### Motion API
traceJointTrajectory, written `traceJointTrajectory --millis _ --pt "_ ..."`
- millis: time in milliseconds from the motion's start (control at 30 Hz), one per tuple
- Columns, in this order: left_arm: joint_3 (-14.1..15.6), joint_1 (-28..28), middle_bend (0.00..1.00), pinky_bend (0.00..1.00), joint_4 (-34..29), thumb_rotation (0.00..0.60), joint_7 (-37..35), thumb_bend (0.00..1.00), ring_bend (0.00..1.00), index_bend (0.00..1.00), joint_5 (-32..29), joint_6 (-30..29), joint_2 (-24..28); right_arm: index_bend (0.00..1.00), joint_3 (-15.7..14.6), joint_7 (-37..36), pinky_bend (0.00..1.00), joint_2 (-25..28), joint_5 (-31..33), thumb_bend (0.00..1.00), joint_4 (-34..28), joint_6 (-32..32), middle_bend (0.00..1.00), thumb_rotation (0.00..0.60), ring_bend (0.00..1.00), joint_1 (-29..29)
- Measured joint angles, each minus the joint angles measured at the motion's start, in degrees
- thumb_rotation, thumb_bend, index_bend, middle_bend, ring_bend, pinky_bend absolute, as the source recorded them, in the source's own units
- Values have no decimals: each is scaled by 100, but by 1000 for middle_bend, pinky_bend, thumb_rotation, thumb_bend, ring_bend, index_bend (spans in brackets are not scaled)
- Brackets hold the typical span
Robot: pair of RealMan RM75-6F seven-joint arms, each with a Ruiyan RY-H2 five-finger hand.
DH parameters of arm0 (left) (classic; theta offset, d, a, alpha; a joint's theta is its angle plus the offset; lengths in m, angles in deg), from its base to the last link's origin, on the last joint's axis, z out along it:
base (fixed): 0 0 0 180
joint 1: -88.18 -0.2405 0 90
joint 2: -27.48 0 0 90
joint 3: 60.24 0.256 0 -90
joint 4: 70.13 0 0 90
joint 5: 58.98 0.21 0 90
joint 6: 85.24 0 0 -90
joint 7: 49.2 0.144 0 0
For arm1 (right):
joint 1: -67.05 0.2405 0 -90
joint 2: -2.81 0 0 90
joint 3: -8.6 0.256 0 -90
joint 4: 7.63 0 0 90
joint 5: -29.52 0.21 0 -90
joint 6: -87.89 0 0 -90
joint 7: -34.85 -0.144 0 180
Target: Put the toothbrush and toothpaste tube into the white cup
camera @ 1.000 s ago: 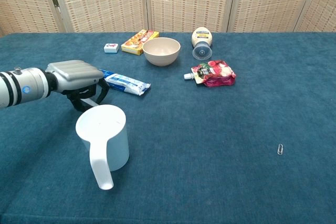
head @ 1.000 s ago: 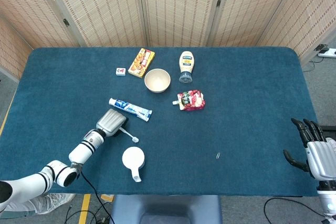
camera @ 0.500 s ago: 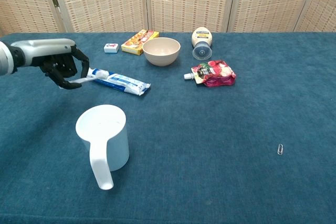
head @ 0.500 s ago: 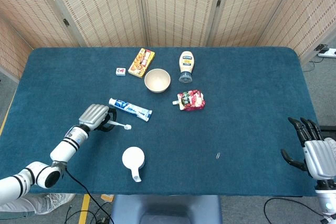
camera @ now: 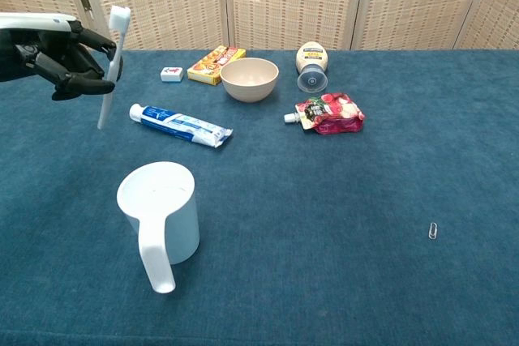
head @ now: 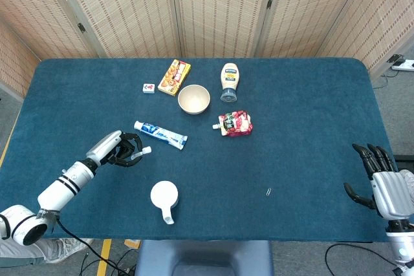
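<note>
My left hand (head: 119, 149) (camera: 61, 58) holds the white toothbrush (camera: 112, 66) (head: 141, 152) nearly upright above the table, well left of the cup. The white cup (head: 163, 194) (camera: 159, 210) stands near the front edge with its handle toward me. The blue and white toothpaste tube (head: 160, 134) (camera: 180, 125) lies flat behind the cup. At the far right edge, off the table, my right hand (head: 378, 182) hangs with fingers spread and nothing in it.
A beige bowl (head: 194, 99) (camera: 249, 79), a mayonnaise bottle (head: 229, 81), a red pouch (head: 235, 123), a snack box (head: 174, 76) and a small white item (head: 149, 88) lie at the back. A paperclip (head: 268, 191) lies right of centre.
My left hand has lifted the toothbrush off the table and turned it from lying flat to nearly upright. The arm has drawn back to the left. The right hand barely shifted.
</note>
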Motion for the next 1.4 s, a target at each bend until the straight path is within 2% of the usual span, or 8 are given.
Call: traceJointTrajectory --millis 167,267,400,667,867,1233,1400 --pt "337 53 930 815 -184 600 -1372 408 838 647 1284 -599 269 93 1 26 34 -19 -23 230 -14 38 132 600 54 -5" --pt "618 127 930 814 -276 600 -1744 408 838 647 1838 -1053 399 93 -1 36 34 -8 -15 230 -34 69 132 600 54 -27" --pt "975 232 929 814 -389 600 -1829 408 835 647 2163 -1360 493 93 -9 39 34 -7 -1 230 -40 95 132 600 55 -53" --pt "1316 354 928 813 -438 600 -1426 408 834 645 2089 -1308 313 93 -7 18 34 -11 -33 230 -34 114 132 600 55 -49" --pt "1479 452 928 813 -426 600 -1566 408 831 645 1948 -1337 132 93 -9 22 34 -5 -28 230 -46 123 132 600 54 -59" --pt "1460 521 912 809 -260 600 -996 408 810 633 1437 -1175 -256 93 -16 -2 34 20 -41 230 -52 199 132 600 58 -105" --pt "1439 515 888 732 -201 600 -567 408 787 557 1240 -1103 -369 93 -14 -23 34 17 -46 230 -40 191 132 600 60 -100"
